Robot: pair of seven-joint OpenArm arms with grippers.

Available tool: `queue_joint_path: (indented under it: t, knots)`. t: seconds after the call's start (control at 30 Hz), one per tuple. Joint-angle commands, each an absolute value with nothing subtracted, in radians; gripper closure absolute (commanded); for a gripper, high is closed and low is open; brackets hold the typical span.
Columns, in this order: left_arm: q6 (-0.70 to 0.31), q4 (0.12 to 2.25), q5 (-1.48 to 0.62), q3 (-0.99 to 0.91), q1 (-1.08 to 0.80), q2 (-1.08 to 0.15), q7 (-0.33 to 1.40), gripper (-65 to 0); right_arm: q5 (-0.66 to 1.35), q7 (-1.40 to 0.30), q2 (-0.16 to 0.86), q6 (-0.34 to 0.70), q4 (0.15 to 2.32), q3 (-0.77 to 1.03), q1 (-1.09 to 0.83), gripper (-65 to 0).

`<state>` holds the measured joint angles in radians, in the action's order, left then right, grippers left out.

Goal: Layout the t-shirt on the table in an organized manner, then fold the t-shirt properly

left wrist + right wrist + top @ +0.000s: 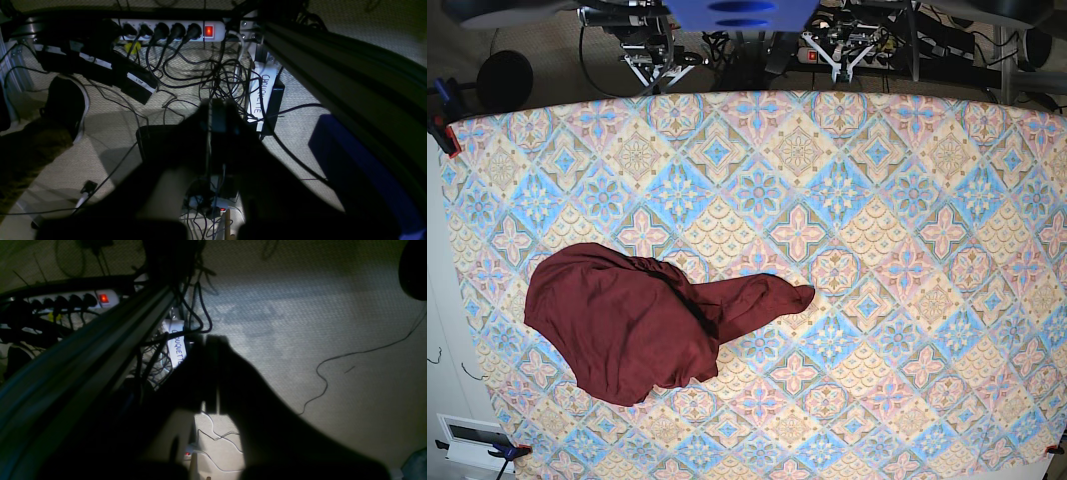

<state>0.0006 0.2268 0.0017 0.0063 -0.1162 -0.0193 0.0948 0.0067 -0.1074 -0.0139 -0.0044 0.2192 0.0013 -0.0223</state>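
Note:
The dark maroon t-shirt (627, 320) lies crumpled in a heap on the left part of the table (877, 200), with one sleeve stretched out to the right towards the middle. Both arms sit folded beyond the table's far edge. Neither gripper touches the cloth. In the left wrist view my left gripper (213, 103) is a dark shape with its fingers pressed together, pointing down at the floor. My right gripper (210, 340) looks the same in the right wrist view, shut on nothing. Neither wrist view shows the t-shirt.
Below the grippers lies carpet with a white power strip (173, 31), a tangle of black cables (213, 73) and a labelled white box (263, 93). A metal frame rail (333, 60) crosses diagonally. A loose cable (333, 373) runs over the floor.

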Motion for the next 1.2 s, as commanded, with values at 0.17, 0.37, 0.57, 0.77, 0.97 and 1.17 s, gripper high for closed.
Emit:
queue_joint_path:
  t: [0.17,0.37,0.57,0.77,0.97,1.17]
  knots:
    - [0.004,0.232,0.010,0.004,-0.119,-0.022,0.088,0.0,0.008,-0.097,0.002,-0.002,0.225,-0.001,-0.019,-0.2]
    - [0.004,0.232,0.010,0.005,-0.120,-0.022,0.088,0.0,0.008,-0.097,0.013,-0.002,0.225,-0.001,-0.019,-0.2]
    - [0.004,0.232,0.012,0.005,-0.119,-0.044,0.088,0.0,0.008,-0.097,0.015,-0.002,0.231,-0.001,-0.039,-0.2]
    - [0.004,0.252,0.012,0.010,-0.153,-0.074,0.088,0.0,0.008,-0.097,0.021,-0.002,0.232,-0.001,-0.074,-0.2]
    - [0.004,0.489,0.001,0.189,-0.303,-0.136,0.088,0.0,0.008,-0.093,0.058,-0.002,0.257,-0.001,-0.133,0.0]
    - [0.004,0.624,-0.001,0.229,-0.420,-0.185,0.088,0.0,0.008,-0.097,0.097,-0.002,0.461,-0.001,-0.280,0.0]
